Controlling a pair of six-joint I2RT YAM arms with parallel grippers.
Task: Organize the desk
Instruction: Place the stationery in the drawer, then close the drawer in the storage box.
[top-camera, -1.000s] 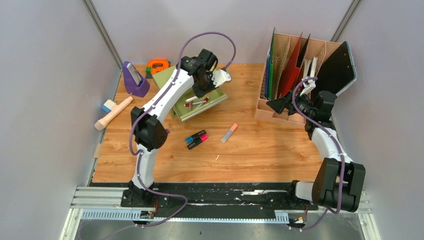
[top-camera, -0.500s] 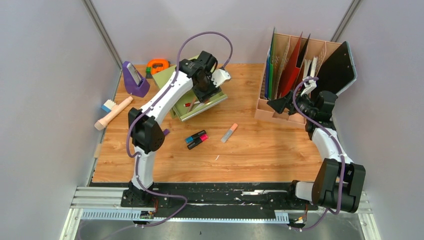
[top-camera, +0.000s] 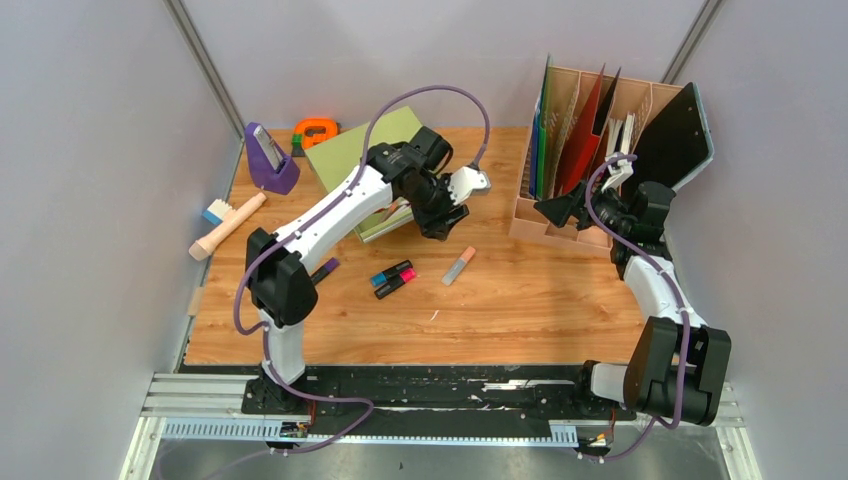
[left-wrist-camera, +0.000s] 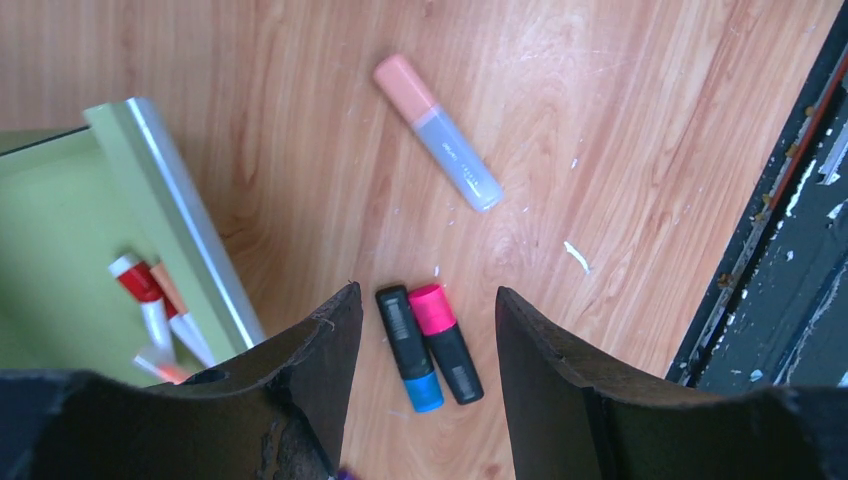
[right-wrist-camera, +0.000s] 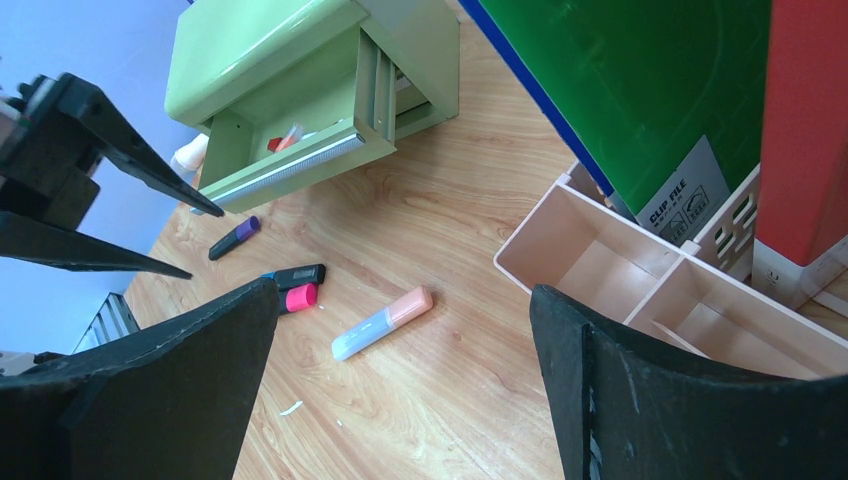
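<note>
The desk (top-camera: 520, 300) is orange-brown wood. On it lie a blue-capped black marker (left-wrist-camera: 408, 345), a pink-capped one (left-wrist-camera: 447, 340) touching it, and a peach-and-grey highlighter (left-wrist-camera: 437, 133). A purple marker (top-camera: 325, 270) lies further left. My left gripper (left-wrist-camera: 425, 292) hangs open and empty above bare desk, behind and right of the two black markers, just right of the green drawer (left-wrist-camera: 60, 250), which stands open with red-and-white pens (left-wrist-camera: 140, 295) inside. My right gripper (right-wrist-camera: 405, 290) is wide open and empty, held in front of the file rack, well right of the highlighter (right-wrist-camera: 383, 322).
The olive-green drawer chest (top-camera: 365, 150) stands at the back. A pink-beige plastic file rack (top-camera: 570, 215) with folders and a black clipboard (top-camera: 680, 135) fills the back right. A purple holder (top-camera: 268, 158), orange tape (top-camera: 316, 130) and brush (top-camera: 228, 225) sit left. A metal rail (top-camera: 430, 385) runs along the near edge.
My left gripper opened over the drawer, then swung right and nearer, off the drawer to above bare desk behind and right of the markers. The right arm has not moved.
</note>
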